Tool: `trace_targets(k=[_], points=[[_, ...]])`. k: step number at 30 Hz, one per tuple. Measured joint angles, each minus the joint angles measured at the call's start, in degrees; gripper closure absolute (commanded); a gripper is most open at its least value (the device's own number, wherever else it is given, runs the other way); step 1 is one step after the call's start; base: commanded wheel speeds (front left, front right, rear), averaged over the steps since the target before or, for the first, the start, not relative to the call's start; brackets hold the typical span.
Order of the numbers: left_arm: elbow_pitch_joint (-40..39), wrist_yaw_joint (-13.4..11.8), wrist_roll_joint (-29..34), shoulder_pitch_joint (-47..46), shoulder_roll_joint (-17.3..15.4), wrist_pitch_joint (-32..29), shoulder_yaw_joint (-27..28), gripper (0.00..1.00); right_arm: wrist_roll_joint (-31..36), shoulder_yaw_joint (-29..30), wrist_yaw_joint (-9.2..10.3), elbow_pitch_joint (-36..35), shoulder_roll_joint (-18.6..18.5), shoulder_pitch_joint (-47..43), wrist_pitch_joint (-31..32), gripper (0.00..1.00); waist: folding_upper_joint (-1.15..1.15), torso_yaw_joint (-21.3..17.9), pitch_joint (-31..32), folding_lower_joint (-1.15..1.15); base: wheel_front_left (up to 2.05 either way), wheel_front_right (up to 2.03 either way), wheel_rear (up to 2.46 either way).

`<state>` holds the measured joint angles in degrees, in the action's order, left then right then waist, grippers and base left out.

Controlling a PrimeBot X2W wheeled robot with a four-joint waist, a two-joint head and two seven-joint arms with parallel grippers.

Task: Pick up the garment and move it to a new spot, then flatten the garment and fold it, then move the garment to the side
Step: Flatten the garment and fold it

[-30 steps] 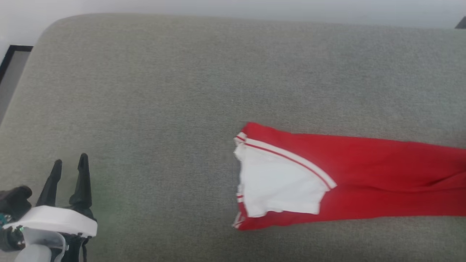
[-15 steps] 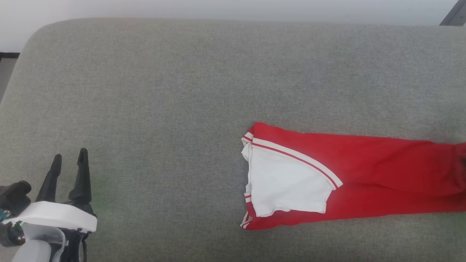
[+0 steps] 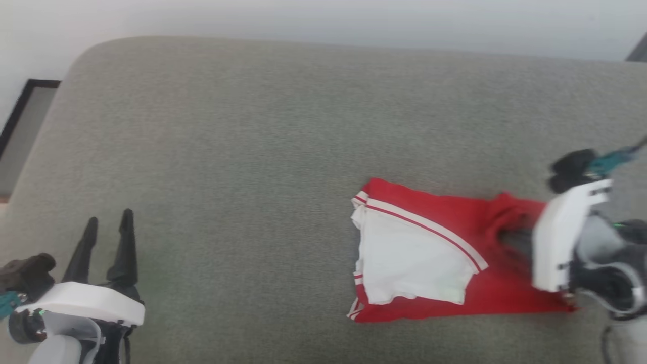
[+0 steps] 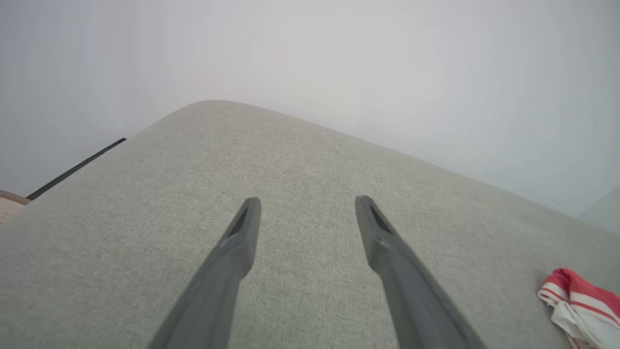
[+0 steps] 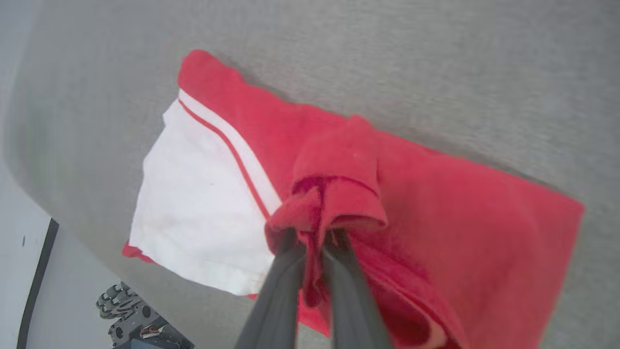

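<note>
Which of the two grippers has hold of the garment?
The right gripper, shut on a bunched red fold of the garment; the left gripper is open over the grey cushion.

The garment (image 3: 414,253) lies folded on the grey cushion (image 3: 252,151), white sleeve facing up. Its red end is bunched and raised over the body.
</note>
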<state>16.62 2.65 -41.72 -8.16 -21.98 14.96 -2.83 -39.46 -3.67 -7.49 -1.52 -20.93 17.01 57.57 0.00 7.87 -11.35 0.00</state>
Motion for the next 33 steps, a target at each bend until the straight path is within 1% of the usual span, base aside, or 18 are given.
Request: trace_targets(k=[3,10,17,18,19,20,24,27,33], points=[[0.16,0.23,-0.02,-0.13,0.46,-0.22,-0.71,0.0,-0.42,-3.58,0.0,0.37,1.66,1.15,-0.37,1.0,0.0,1.39,0.36,0.0,0.0,0.0,0.0],[1.19,0.82,-0.01,-1.24,1.2,-0.32,-2.12,0.0,-0.55,-11.33,0.0,4.76,4.49,4.32,-2.79,1.0,0.0,5.05,1.1,0.0,0.0,0.0,0.0],[2.48,1.24,-0.01,-1.79,2.01,-0.31,-2.7,0.0,-0.92,-16.53,0.01,11.02,5.34,7.4,-5.92,1.0,0.0,7.35,1.47,0.0,0.0,0.0,0.0],[2.63,1.33,-0.01,-1.91,2.05,-0.3,-2.7,0.0,-1.0,-17.16,0.01,11.63,5.32,7.77,-6.28,0.84,0.0,7.45,1.5,0.0,0.0,0.0,0.0],[2.82,1.38,-0.01,-2.0,2.11,-0.3,-2.7,0.0,-1.01,-18.07,0.01,11.91,5.11,8.11,-6.97,0.53,0.0,7.48,1.53,0.0,0.0,0.0,0.0],[2.93,1.4,-0.02,-2.07,2.16,-0.3,-2.6,0.0,-1.31,-18.59,0.0,12.39,5.09,8.48,-7.69,0.0,0.0,7.44,1.55,0.0,0.0,0.0,0.0],[3.32,1.64,-0.02,-2.08,2.07,-0.2,-2.2,0.0,-2.65,-19.91,0.0,13.18,4.64,9.67,-9.58,0.0,0.0,6.7,1.88,0.0,0.0,0.0,0.0],[3.41,1.65,0.12,-1.98,1.96,-0.15,-1.69,0.0,-3.49,-20.31,0.01,12.47,3.57,10.11,-11.07,0.0,0.0,5.66,2.29,0.0,0.0,0.0,0.0],[2.98,1.65,0.13,-1.15,1.03,-0.14,-0.48,0.0,-3.9,-18.22,0.0,9.44,-0.13,10.19,-16.28,0.0,0.0,2.82,3.23,0.0,0.0,0.0,0.0]])
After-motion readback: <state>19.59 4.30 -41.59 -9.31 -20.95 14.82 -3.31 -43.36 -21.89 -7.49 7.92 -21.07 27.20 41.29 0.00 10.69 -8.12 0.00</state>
